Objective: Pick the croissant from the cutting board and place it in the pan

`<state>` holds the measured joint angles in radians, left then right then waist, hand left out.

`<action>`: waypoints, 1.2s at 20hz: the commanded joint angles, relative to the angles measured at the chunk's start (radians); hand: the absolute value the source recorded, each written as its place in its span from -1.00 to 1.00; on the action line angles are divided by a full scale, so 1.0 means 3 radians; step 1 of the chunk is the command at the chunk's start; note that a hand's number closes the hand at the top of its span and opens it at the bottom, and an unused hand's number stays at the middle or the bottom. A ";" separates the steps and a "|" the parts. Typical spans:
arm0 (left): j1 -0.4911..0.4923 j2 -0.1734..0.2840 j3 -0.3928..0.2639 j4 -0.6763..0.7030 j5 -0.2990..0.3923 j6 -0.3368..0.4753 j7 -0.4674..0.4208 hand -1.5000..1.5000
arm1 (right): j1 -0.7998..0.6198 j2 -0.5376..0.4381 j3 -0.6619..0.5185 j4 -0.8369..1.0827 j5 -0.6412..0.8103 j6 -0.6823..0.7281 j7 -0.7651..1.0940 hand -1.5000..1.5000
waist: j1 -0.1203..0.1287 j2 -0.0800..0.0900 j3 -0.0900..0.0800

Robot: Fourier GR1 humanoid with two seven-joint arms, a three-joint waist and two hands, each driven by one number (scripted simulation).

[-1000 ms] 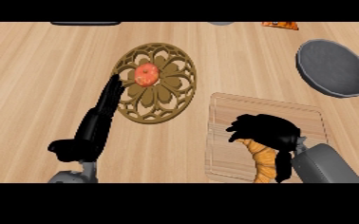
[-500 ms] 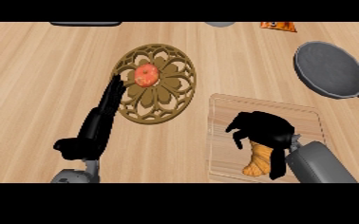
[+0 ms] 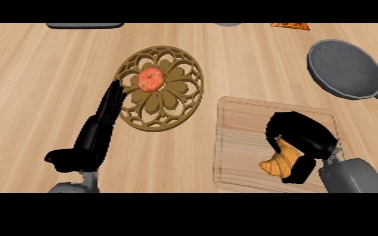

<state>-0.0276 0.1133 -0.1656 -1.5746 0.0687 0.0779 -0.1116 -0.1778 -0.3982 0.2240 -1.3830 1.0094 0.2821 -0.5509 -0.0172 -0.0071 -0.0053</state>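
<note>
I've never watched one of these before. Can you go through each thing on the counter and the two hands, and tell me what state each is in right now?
Croissant: on the cutting board, right hand curled round it.
Cutting board: flat on the counter.
Pan: empty.
Patterned trivet: flat, an orange-red round thing on it.
Right hand: curled round the croissant.
Left hand: fingers straight, holding nothing.

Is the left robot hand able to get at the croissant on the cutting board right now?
Probably not: the right robot hand is already curled over the croissant, covering it, while the left robot hand lies flat beside the ornate trivet.
</note>
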 commanded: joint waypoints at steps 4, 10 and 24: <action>-0.0040 -0.0106 -0.0010 0.0079 -0.0072 0.0123 0.0016 0.00 | 0.0496 0.0000 -0.0719 -0.0793 -0.0266 -0.0325 0.0563 1.00 | -0.0101 -0.0006 0.0014; 0.0093 -0.0048 -0.0075 -0.0115 -0.0089 0.0046 0.0054 0.00 | 0.0712 0.0214 -0.1204 -0.1700 -0.0919 -0.0164 0.0794 1.00 | -0.0025 -0.0002 0.0016; 0.0009 -0.0103 -0.0056 -0.0105 -0.0135 -0.0015 0.0113 0.00 | -0.0081 0.0089 -0.2215 -0.0416 -0.1718 -0.0099 0.1051 1.00 | 0.0086 0.0028 0.0020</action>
<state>-0.0354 0.0915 -0.1703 -1.5745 0.0436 0.0636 -0.0995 -0.1270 -0.3483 -0.3793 -1.6697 0.5214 0.2895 -0.1993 0.0028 0.0004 0.0000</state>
